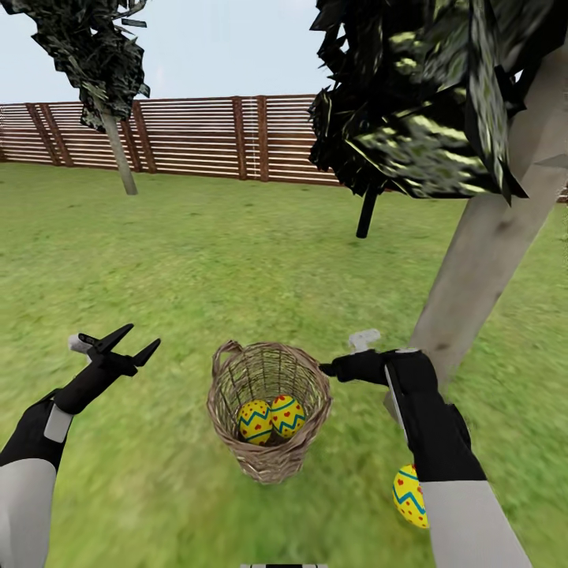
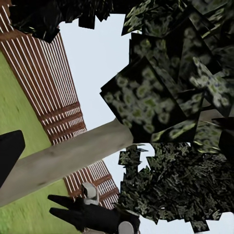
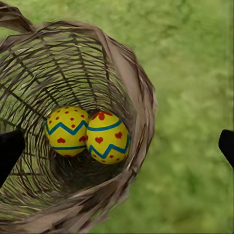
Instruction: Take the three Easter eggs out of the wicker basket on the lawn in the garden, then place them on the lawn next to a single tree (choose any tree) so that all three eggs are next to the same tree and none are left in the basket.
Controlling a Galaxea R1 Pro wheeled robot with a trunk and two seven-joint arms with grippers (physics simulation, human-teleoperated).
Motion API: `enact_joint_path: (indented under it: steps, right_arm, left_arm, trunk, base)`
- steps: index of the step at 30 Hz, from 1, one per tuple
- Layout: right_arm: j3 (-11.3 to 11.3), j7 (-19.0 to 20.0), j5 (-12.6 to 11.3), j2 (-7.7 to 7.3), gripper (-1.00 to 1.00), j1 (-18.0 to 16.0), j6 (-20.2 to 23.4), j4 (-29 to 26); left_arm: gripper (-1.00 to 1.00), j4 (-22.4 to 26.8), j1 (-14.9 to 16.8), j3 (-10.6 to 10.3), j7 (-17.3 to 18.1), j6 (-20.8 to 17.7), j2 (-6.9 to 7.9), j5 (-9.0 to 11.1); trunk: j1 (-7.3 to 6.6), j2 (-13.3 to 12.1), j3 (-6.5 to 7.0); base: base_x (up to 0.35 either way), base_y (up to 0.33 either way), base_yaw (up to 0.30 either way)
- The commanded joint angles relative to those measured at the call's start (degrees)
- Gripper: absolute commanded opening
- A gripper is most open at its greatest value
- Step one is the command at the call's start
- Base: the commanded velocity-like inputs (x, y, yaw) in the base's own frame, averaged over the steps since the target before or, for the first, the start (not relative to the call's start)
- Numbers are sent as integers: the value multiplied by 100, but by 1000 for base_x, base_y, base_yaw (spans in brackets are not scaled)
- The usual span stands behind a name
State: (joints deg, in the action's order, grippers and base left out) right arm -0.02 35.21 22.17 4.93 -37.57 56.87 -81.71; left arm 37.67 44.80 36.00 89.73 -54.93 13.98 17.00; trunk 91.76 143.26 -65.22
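Observation:
The wicker basket stands on the lawn just in front of me. Two Easter eggs lie side by side at its bottom, yellow with blue zigzags and red marks; the right wrist view looks straight down on them inside the basket. A third egg rests on the grass beside my right forearm, close to the foot of the tree with the thick pale trunk. My right gripper hovers open over the basket's right rim. My left gripper is open and empty, left of the basket.
A reddish slat fence closes the garden at the back. Another pale-trunked tree stands far left, and a thin black trunk stands behind the basket. Dark foliage hangs overhead at the right. Grass spreads wide to the left and ahead.

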Motion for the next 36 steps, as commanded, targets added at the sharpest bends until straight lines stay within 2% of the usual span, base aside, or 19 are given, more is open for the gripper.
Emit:
enact_joint_path:
  steps: [1,4,6,30,36]
  right_arm:
    - [77,-115,84,45,100,-3,19,13]
    - [151,-659,79,98,100,-5,39,276]
    - [152,-802,69,98,100,-3,54,362]
    - [148,-832,37,105,100,4,70,359]
    - [143,-832,38,117,100,5,70,389]
  left_arm:
    - [100,-4,2,4,27,-62,0,-17]
    - [100,-8,2,5,27,-63,-4,-21]
    - [100,-7,2,18,27,-60,-3,-9]
    - [100,-21,0,-9,27,-34,-45,-5]
    - [100,-22,1,-18,27,-41,-53,-4]
  trunk:
    - [-3,0,18]
    - [-6,-1,40]
    - [-6,-1,40]
    - [-6,-1,40]
    - [-6,-1,40]
  base:
    - [0,0,0]
    - [0,0,0]
    - [0,0,0]
    - [0,98,0]
    - [0,244,0]
